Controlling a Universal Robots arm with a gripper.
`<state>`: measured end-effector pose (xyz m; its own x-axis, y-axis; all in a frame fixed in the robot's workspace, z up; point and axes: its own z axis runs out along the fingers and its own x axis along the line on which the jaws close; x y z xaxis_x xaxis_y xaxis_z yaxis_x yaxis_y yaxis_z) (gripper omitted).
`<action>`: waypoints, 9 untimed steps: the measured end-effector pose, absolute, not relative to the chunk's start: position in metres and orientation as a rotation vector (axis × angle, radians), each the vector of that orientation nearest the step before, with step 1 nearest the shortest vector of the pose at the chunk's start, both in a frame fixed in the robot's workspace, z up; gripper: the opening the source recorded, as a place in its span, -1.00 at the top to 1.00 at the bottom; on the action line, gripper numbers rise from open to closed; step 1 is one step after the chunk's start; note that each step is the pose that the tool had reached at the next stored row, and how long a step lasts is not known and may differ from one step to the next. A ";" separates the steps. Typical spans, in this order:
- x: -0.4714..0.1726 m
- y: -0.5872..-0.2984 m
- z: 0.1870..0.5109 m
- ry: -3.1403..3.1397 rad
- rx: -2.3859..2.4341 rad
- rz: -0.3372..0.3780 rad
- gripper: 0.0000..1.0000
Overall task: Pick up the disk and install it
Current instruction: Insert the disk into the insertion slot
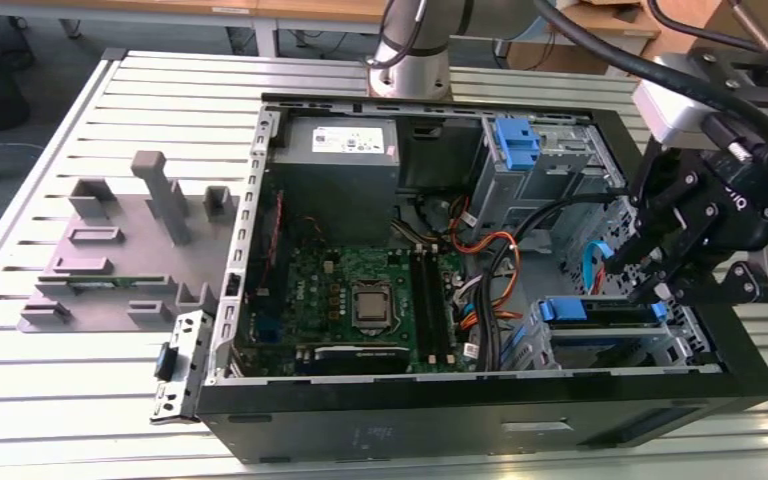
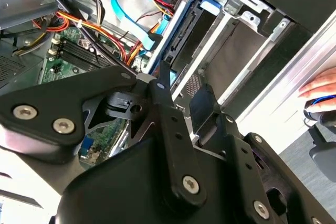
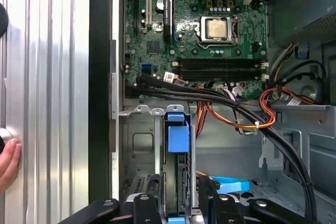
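End effector (image 1: 654,285) hangs over the open computer case (image 1: 491,420) at the exterior view's right, directly above the metal drive cage (image 3: 137,145). It straddles the disk (image 3: 177,132), but I cannot tell whether it is clamped on the disk or loose around it. The disk stands on edge inside the cage, and its blue carrier shows in both wrist views. Black and orange cables (image 3: 236,116) run just beside the cage, between it and the green motherboard (image 1: 357,290). A grey power supply (image 1: 337,145) sits in the case's far corner, and a blue bracket (image 1: 518,145) is mounted near it, well apart from the disk. On the ribbed counter (image 1: 91,400) a grey fixture (image 1: 117,250) lies beside the case. A person's hand (image 3: 8,161) rests on the counter just outside the case wall.
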<state>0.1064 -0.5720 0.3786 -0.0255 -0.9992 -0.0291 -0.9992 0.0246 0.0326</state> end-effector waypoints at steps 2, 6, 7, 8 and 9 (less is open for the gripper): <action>0.104 -0.572 0.377 -2.248 2.192 -0.067 0.15; 0.102 -0.572 0.370 -2.249 2.194 -0.065 0.15; 0.102 -0.571 0.368 -2.249 2.194 -0.065 0.15; 0.102 -0.571 0.366 -2.249 2.194 -0.065 0.15; 0.102 -0.571 0.365 -2.249 2.194 -0.064 0.15</action>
<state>0.1019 -0.5714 0.3648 -0.0253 -0.9992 -0.0294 -0.9993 0.0245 0.0284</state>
